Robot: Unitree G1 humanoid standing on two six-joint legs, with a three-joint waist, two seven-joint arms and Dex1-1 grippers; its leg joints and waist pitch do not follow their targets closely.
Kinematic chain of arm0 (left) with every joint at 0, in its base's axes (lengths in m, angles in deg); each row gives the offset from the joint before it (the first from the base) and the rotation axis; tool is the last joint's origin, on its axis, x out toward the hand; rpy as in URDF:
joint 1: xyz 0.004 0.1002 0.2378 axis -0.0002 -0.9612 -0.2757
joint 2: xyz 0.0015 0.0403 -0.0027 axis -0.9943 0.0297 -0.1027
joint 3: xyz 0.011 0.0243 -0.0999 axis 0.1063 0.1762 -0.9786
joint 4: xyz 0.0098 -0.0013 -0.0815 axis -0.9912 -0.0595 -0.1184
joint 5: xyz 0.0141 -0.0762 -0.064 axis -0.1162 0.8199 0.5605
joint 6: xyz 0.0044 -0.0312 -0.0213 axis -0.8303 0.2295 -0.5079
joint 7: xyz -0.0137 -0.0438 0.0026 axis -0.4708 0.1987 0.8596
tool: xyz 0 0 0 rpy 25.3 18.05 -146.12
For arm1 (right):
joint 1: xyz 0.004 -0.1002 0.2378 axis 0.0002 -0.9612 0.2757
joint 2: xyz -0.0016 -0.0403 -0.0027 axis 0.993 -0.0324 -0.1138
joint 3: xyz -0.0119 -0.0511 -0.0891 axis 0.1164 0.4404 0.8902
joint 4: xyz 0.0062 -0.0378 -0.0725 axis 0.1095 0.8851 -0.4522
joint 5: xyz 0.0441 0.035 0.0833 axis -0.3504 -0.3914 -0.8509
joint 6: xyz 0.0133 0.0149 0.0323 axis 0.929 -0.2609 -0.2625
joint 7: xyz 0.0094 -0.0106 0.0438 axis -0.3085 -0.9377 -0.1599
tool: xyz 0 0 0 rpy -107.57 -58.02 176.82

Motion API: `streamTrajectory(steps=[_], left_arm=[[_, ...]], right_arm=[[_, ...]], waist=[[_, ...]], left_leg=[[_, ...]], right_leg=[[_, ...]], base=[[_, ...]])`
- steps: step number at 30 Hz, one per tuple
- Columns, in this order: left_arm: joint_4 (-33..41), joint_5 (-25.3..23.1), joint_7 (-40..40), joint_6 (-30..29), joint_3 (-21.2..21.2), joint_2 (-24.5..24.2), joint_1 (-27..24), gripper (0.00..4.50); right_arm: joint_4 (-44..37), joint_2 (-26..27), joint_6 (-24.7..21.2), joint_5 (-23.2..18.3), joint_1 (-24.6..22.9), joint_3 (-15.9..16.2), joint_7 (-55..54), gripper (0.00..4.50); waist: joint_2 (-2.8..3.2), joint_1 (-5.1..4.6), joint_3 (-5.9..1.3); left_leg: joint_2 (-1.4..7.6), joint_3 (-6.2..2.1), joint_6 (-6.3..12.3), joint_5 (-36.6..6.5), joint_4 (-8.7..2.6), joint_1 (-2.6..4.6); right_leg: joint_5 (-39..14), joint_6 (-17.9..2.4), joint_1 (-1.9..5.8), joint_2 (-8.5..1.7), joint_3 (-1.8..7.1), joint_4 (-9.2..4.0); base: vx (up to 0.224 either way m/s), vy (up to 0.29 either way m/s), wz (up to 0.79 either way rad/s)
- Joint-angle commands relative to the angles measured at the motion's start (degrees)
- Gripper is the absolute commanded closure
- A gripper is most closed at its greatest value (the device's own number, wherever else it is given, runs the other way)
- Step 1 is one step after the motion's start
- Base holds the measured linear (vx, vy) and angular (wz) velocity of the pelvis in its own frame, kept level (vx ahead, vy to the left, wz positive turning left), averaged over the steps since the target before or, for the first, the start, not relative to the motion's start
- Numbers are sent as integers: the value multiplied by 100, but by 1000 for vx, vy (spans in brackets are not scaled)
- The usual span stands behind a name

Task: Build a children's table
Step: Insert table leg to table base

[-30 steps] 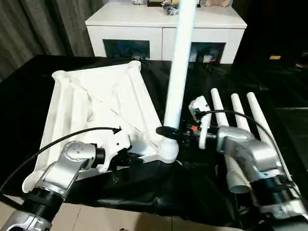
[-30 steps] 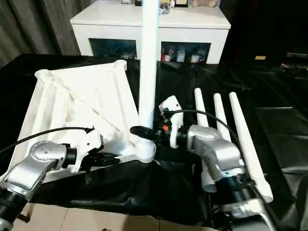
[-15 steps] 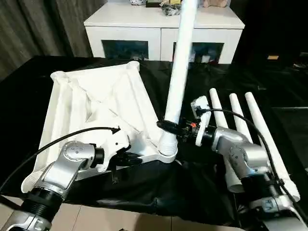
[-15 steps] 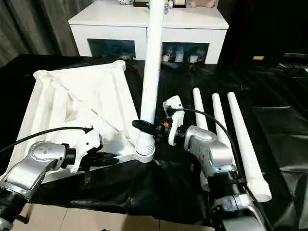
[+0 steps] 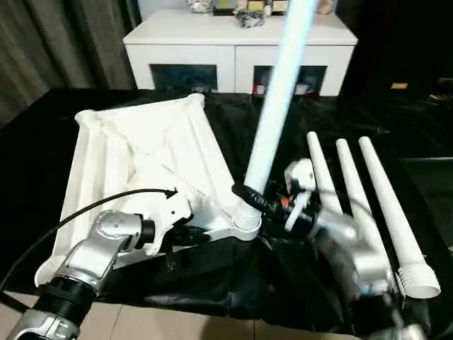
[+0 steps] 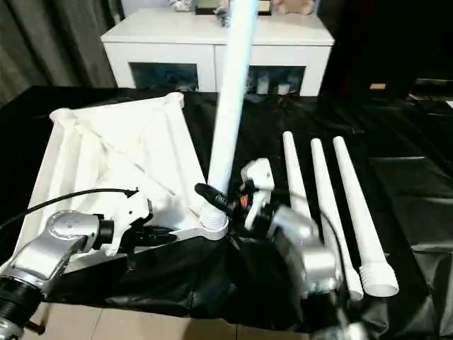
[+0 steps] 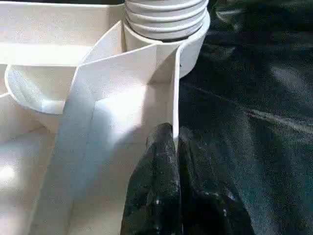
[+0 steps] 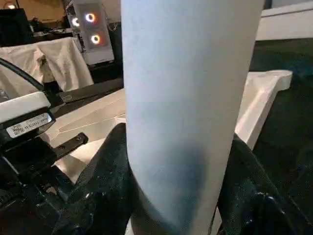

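The white tabletop point(image 5: 141, 156) lies underside up on black cloth, ribs showing. One long white leg point(image 5: 276, 106) stands in its near right corner socket point(image 5: 244, 225), its top leaning to the right. My right gripper point(image 5: 248, 197) is shut on this leg just above its ribbed end, and the right wrist view shows black fingers point(image 8: 110, 171) on both sides of the tube point(image 8: 190, 98). My left gripper point(image 7: 168, 134) is shut on the tabletop's thin rim wall close to that socket, and it also shows below the tabletop's near edge point(image 5: 198, 237).
Three loose legs point(image 5: 354, 184) lie side by side on the cloth to the right, wide ribbed ends toward me. A white cabinet point(image 5: 241, 49) with glass doors stands behind the work surface. Dark curtains hang at the back left. The cloth's near edge drops to a tiled floor.
The standing leg has tipped from nearly upright to leaning right at its top. My right forearm has swung lower and nearer. The left arm has stayed put.
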Motion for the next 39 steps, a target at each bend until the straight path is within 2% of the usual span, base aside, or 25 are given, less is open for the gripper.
streamTrajectory(steps=[1, 2, 3, 5, 6, 7, 9, 10, 11, 12, 13, 14, 15, 16, 17, 19, 20, 21, 23, 28, 32, 33, 34, 36, 39], left_arm=[[-114, 18, 73, 22, -119, -9, 82, 450], [-122, 14, 74, 28, -120, -9, 89, 450], [-130, 11, 70, 31, -121, -14, 96, 450], [-139, -1, 62, 41, -116, -22, 107, 450], [-143, -4, 57, 45, -117, -28, 110, 450], [-143, -6, 55, 46, -117, -31, 112, 450], [-142, -6, 53, 50, -119, -36, 112, 450], [-126, 1, 51, 42, -122, -48, 105, 450], [-114, 4, 49, 37, -122, -55, 100, 450], [-103, 7, 47, 31, -121, -62, 93, 450], [-98, 9, 44, 30, -123, -68, 88, 450], [-94, 8, 44, 28, -123, -67, 88, 450], [-91, 8, 45, 28, -124, -67, 86, 450], [-91, 7, 44, 29, -124, -67, 86, 450], [-88, 4, 44, 45, -123, -71, 77, 450], [-87, 2, 45, 50, -123, -72, 73, 450], [-78, -11, 58, 50, -116, -63, 64, 450], [-78, -12, 59, 50, -116, -62, 63, 450], [-73, -24, 71, 54, -108, -51, 53, 450], [-44, -31, 66, 30, -94, -53, 33, 450], [-36, -43, 61, 17, -84, -55, 33, 450], [-52, -62, 67, 29, -77, -53, 42, 450], [-59, -66, 69, 34, -76, -53, 45, 450], [-91, -78, 79, 54, -73, -47, 58, 450], [-102, -82, 84, 58, -71, -47, 64, 450]], right_arm=[[309, -85, 64, 334, -231, -81, -257, 268], [322, -84, 149, 356, -266, -82, -273, 268], [361, -78, 174, 352, -309, -79, -261, 268], [415, -68, 188, 357, -374, -51, -249, 268], [417, -65, 153, 349, -392, -28, -240, 268], [412, -65, 128, 345, -399, -13, -237, 268], [376, -80, 62, 340, -406, 27, -210, 268], [296, -140, -96, 339, -411, 131, -114, 268], [255, -175, -173, 342, -411, 185, -57, 268], [205, -229, -276, 358, -402, 263, 15, 268], [153, -280, -378, 368, -384, 340, 94, 268], [111, -335, -479, 388, -352, 405, 164, 268], [68, -401, -591, 413, -301, 482, 250, 268], [58, -416, -616, 417, -288, 498, 272, 268], [-34, -599, -984, 468, -72, 707, 538, 268], [-47, -666, -1124, 494, 11, 786, 634, 268], [-74, -815, -1348, 536, 131, 944, 840, 268], [-76, -821, -1359, 536, 135, 951, 848, 268], [-113, -935, -1629, 489, 200, 1057, 1002, 268], [188, -1011, -2002, 452, 532, 1151, 1219, 268], [642, -908, -1978, 606, 770, 1096, 1083, 268], [942, -792, -1846, 729, 894, 1029, 844, 268], [1001, -764, -1811, 756, 917, 1014, 782, 268], [1299, -617, -1638, 896, 1049, 965, 477, 268], [1410, -530, -1629, 917, 1122, 962, 401, 268]], waist=[[31, -39, -224], [27, -50, -220], [63, -59, -222], [34, -83, -223], [95, -78, -224], [65, -89, -223], [72, -84, -227], [41, -90, -226], [54, -82, -225], [29, -85, -223], [49, -81, -221], [-8, -95, -218], [-12, -86, -223], [16, -81, -217], [-31, -88, -214], [-11, -79, -215], [-83, -91, -214], [-64, -78, -219], [-59, -63, -222], [-105, -59, -226], [-90, -92, -210], [-99, -100, -194], [-78, -109, -195], [-90, -138, -179], [-88, -204, -160]], left_leg=[[362, -196, -244, -2206, -581, 80], [361, -196, -235, -2185, -583, 63], [352, -200, -205, -2162, -583, 50], [348, -192, -120, -2095, -577, 40], [349, -201, -123, -2101, -578, 43], [354, -198, -109, -2102, -580, 36], [359, -198, -97, -2084, -583, 37], [362, -193, -89, -2073, -588, 35], [363, -199, -82, -2047, -593, 35], [365, -194, -71, -2044, -594, 35], [367, -194, -73, -2045, -596, 41], [369, -190, -72, -2069, -599, 34], [366, -192, -67, -2043, -594, 34], [368, -190, -64, -2015, -595, 41], [365, -188, -49, -2017, -595, 34], [368, -181, -37, -1943, -587, 41], [370, -176, -32, -1931, -590, 35], [368, -189, -30, -1882, -587, 29], [375, -172, -12, -1825, -580, 58], [373, -169, 7, -1684, -578, 27], [371, -186, -103, -1974, -591, 49], [374, -192, -148, -2119, -602, 60], [376, -202, -190, -2201, -607, 77], [371, -220, -287, -2464, -620, 86], [367, -269, -354, -2883, -646, 107]], right_leg=[[-1827, -1090, 64, -404, 278, -543], [-1753, -1114, 76, -400, 276, -533], [-1708, -1138, 96, -407, 271, -525], [-1748, -1148, 103, -409, 270, -537], [-1776, -1153, 101, -417, 270, -532], [-1791, -1142, 106, -412, 268, -547], [-1782, -1143, 105, -411, 270, -541], [-1781, -1139, 104, -403, 267, -545], [-1785, -1131, 110, -399, 265, -535], [-1787, -1124, 108, -394, 265, -540], [-1787, -1118, 101, -396, 269, -538], [-1841, -1105, 102, -396, 268, -548], [-1856, -1102, 104, -403, 272, -538], [-1892, -1096, 94, -408, 275, -547], [-1964, -1074, 103, -403, 274, -551], [-1989, -1055, 87, -411, 282, -556], [-2022, -1046, 91, -407, 282, -565], [-2012, -1043, 107, -411, 280, -544], [-1991, -1050, 80, -412, 291, -557], [-1854, -1088, 99, -417, 286, -537], [-2249, -1063, 65, -425, 283, -566], [-2433, -1016, 47, -427, 287, -592], [-2512, -1010, 34, -431, 285, -589], [-2784, -899, 10, -430, 286, -625], [-3177, -731, -9, -434, 272, -666]], base=[[0, 0, 0], [0, 0, 0], [0, 0, 0], [0, 0, 0], [0, 0, 0], [0, 0, 0], [0, 0, 0], [0, 0, 0], [0, 0, 0], [0, 0, 0], [0, 0, 0], [0, 0, 0], [0, 0, 0], [0, 0, 0], [0, 0, 0], [0, 0, 0], [0, 0, 0], [0, 0, 0], [0, 0, 0], [0, 0, 0], [0, 0, 0], [0, 0, 0], [0, 0, 0], [0, 0, 0], [0, 0, 0]])
